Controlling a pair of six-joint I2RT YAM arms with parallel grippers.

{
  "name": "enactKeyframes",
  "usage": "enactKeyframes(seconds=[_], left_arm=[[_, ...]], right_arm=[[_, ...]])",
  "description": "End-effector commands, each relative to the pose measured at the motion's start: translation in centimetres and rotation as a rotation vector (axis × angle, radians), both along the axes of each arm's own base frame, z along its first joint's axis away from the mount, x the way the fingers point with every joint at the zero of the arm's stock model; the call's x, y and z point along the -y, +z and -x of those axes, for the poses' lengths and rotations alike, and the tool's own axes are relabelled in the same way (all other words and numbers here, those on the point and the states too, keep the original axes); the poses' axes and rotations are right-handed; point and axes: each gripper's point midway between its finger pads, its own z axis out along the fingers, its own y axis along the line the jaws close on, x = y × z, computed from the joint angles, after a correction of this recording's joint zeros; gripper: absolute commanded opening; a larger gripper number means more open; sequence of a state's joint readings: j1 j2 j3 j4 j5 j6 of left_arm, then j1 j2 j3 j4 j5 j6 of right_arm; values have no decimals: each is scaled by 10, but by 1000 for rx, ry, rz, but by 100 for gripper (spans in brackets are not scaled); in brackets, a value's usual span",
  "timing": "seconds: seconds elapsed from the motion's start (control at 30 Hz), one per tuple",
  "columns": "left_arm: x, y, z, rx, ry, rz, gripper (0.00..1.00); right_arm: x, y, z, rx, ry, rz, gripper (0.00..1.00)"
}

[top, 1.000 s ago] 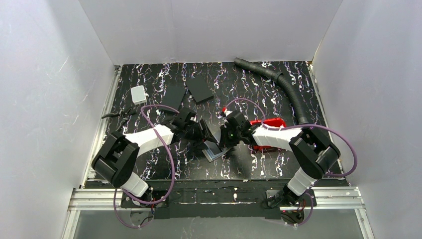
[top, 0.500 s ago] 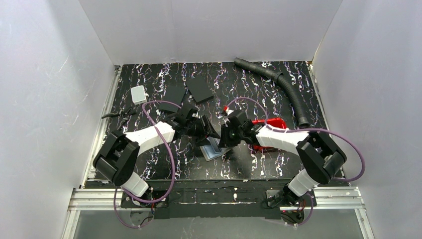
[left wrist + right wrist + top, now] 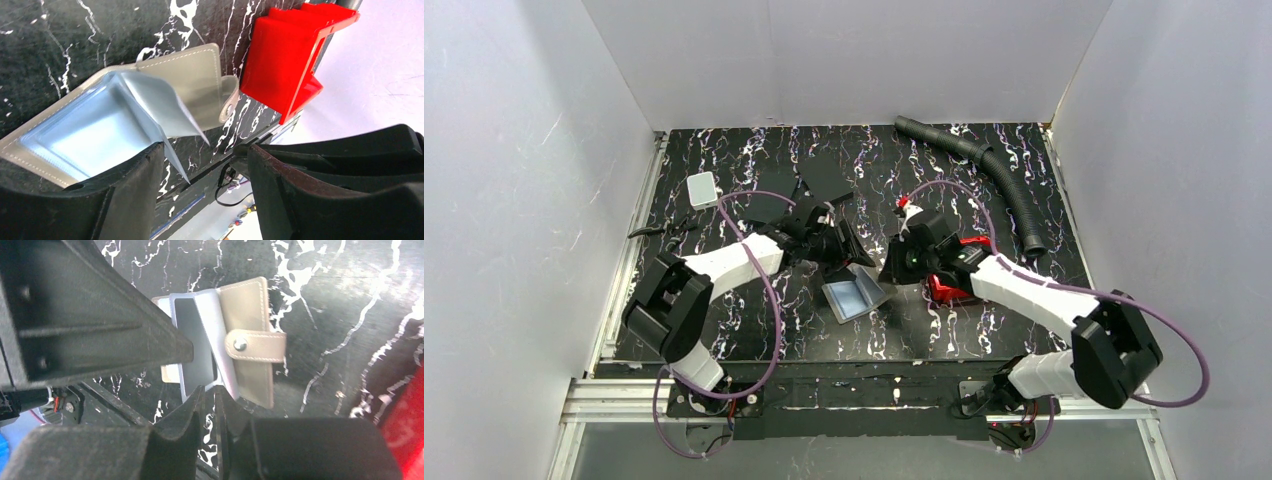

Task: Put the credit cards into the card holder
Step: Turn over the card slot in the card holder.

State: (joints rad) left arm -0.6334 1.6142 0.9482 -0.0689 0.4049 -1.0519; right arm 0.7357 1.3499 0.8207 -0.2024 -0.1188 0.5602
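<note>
White box (image 3: 702, 187) sits far left on the table (image 3: 754, 335), close to its left edge and well apart from the work. Two black slabs (image 3: 824, 180) lie far of my left arm (image 3: 724, 265). My cable (image 3: 742, 197) crosses the left one.

Left tool (image 3: 205, 150): spread wide, nothing pinched. It hangs just far-left of the card holder (image 3: 849, 298). One finger (image 3: 125, 200) overlaps the holder's edge in the wrist view, contact unclear.

Card holder is mid-table, open, well inside every edge.
- Top view: only a pale glossy left half lying flat and a raised right half.
- Left wrist: adds a glossy pocket flap (image 3: 155, 100) standing up off the fold.
- Right wrist: adds the taupe outside with the snap tab (image 3: 255, 346), plus a dark panel (image 3: 195, 345) behind the gloss. Can't tell if that's a card.

Right tool (image 3: 210, 390): fingers nearly pressed together, thin slit between them, tips at the flap's lower edge. Can't tell if it pinches the flap.

Red tray (image 3: 280, 60) is just right of the holder, tab end close to its corner. In the top view my right arm (image 3: 1024, 290) hides most of it. Hose (image 3: 1014, 195) runs along the far right edge.

Room: bare table from the holder near to the rail (image 3: 854, 390), and far-centre between slabs and hose.
</note>
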Motion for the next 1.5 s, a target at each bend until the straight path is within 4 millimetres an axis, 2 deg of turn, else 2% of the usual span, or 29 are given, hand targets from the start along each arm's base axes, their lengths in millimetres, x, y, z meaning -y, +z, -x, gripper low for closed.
enactKeyframes(seconds=[0.0,0.43,0.57,0.83,0.93,1.13,1.23,1.47], left_arm=[[10,7,-3,6,-35,6,61],[36,-3,-11,-16,-82,15,62],[46,-15,-9,-60,-111,22,63],[41,-30,-5,-68,-141,-18,66],[41,-21,-3,-68,-152,-7,67],[33,19,-5,29,-180,-20,73],[32,27,-3,42,-183,-9,74],[30,31,2,42,-182,-2,75]], right_arm=[[25,17,-3,43,-39,57,22],[83,69,-24,175,-170,139,24],[92,74,-29,185,-191,149,25],[95,73,-32,171,-189,128,26],[98,71,-32,163,-194,131,26],[101,71,-32,144,-202,92,27],[102,69,-35,127,-212,54,30],[114,62,-39,98,-249,61,35]])
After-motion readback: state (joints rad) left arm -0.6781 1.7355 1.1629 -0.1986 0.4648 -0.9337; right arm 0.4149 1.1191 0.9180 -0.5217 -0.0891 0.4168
